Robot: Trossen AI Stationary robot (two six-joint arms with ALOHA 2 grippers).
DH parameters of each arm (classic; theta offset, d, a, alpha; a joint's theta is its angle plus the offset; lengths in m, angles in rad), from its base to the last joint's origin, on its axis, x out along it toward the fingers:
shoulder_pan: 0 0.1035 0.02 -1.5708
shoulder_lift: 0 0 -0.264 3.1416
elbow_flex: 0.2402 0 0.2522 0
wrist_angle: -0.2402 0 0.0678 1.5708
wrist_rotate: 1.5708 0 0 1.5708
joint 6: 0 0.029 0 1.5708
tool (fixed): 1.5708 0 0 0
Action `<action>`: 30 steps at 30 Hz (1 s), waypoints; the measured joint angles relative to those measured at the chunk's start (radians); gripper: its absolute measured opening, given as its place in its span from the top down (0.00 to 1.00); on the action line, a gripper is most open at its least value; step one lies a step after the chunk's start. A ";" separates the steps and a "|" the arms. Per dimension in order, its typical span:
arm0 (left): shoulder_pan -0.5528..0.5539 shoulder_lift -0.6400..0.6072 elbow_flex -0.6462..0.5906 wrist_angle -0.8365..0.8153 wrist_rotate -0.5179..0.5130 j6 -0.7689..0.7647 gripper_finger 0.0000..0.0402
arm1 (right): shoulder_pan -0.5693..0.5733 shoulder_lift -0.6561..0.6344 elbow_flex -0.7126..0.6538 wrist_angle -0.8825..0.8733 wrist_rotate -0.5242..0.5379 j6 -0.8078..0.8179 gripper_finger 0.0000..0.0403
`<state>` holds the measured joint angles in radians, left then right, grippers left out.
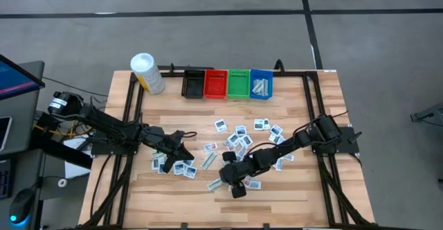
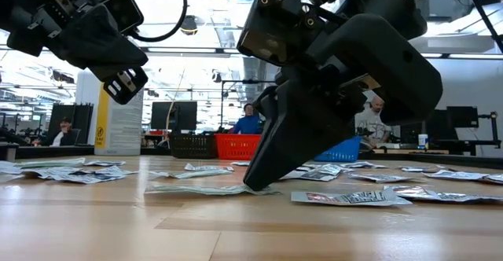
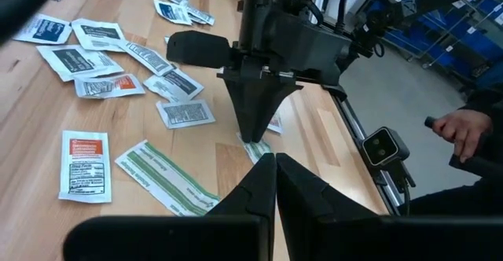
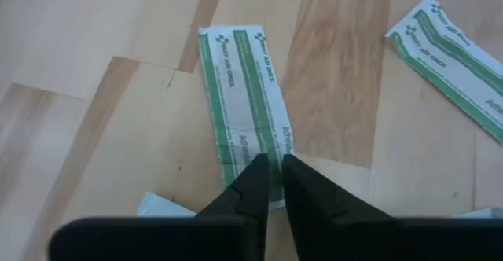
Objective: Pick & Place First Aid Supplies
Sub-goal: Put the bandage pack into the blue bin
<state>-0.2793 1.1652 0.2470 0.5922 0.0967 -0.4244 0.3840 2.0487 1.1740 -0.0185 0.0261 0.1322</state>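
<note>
Many small white packets [image 1: 242,138] lie flat and scattered over the middle of the wooden table. A pale-green striped strip [image 4: 244,112] lies flat near the table's near edge, also seen as strip [image 1: 215,185] from above. My right gripper [image 4: 273,176] stands over that strip's end, pointing down, fingers closed on it. My left gripper [image 1: 181,147] hovers shut above the table to the left of the pile, near another group of packets [image 1: 173,166]. It shows raised as left gripper [image 2: 122,84] in the low view. My right gripper pinches the strip's end [image 4: 275,160] between its two fingers [image 2: 255,178], which come from above and slant down along the strip's length. The strip stays flat on the table, its far end [image 4: 232,37] resting on the wood.
Black [image 1: 193,84], red [image 1: 215,84], green [image 1: 238,84] and blue [image 1: 261,84] bins stand in a row at the far edge, with a white-capped yellow bottle [image 1: 147,73] to their left. A second green strip [image 4: 460,56] lies close by. People sit beyond the table.
</note>
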 joint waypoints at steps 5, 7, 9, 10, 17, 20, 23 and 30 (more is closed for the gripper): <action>0.000 0.000 0.000 0.006 -0.007 0.000 0.97 | 0.000 0.000 0.000 0.000 -0.001 0.001 0.99; 0.000 0.000 0.000 0.006 -0.011 0.000 0.97 | 0.000 0.000 0.000 -0.001 -0.001 0.001 0.99; 0.000 0.000 0.000 0.007 -0.015 0.000 0.97 | 0.000 0.000 0.000 -0.001 0.000 0.001 0.99; 0.000 0.000 0.000 0.008 -0.015 0.000 0.97 | 0.000 0.000 0.000 -0.001 0.000 0.000 0.99; 0.000 0.000 0.000 0.008 -0.016 0.000 0.97 | 0.001 0.000 0.022 -0.019 -0.003 -0.010 1.00; 0.000 0.000 0.000 0.008 -0.021 0.000 0.97 | 0.001 0.001 0.057 -0.051 0.000 -0.045 1.00; 0.000 0.000 0.000 0.008 -0.025 0.000 0.97 | 0.001 0.001 0.108 -0.153 0.020 -0.087 1.00; 0.000 0.000 0.000 0.008 -0.026 0.000 0.97 | 0.000 0.000 0.193 -0.344 0.059 -0.167 1.00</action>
<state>-0.2794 1.1652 0.2466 0.5999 0.0704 -0.4239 0.3838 2.0487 1.3675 -0.3625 0.0848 -0.0348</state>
